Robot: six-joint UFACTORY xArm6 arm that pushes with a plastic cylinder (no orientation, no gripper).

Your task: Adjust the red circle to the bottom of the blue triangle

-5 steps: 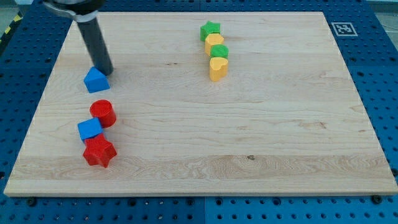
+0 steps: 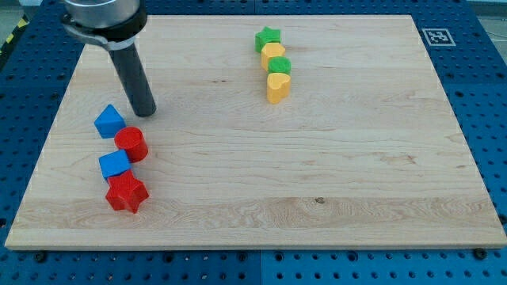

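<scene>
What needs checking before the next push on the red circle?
1. My tip clear of all blocks: ok, it stands up-right of the red circle.
2. Red circle below the blue triangle: not ok, it sits lower-right, touching or nearly so.
3. Red circle free to slide: not ok, the blue cube sits against its lower left.
4. Red star out of the path: cannot tell.

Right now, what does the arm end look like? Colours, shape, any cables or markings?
A straight, dark grey to black cylindrical rod, smooth, slightly glossy. It hangs from a wider dark round collar with a lighter grey ring, cut off by the view's top. My tip is a plain blunt end. No cables, markings or pincer show.
</scene>
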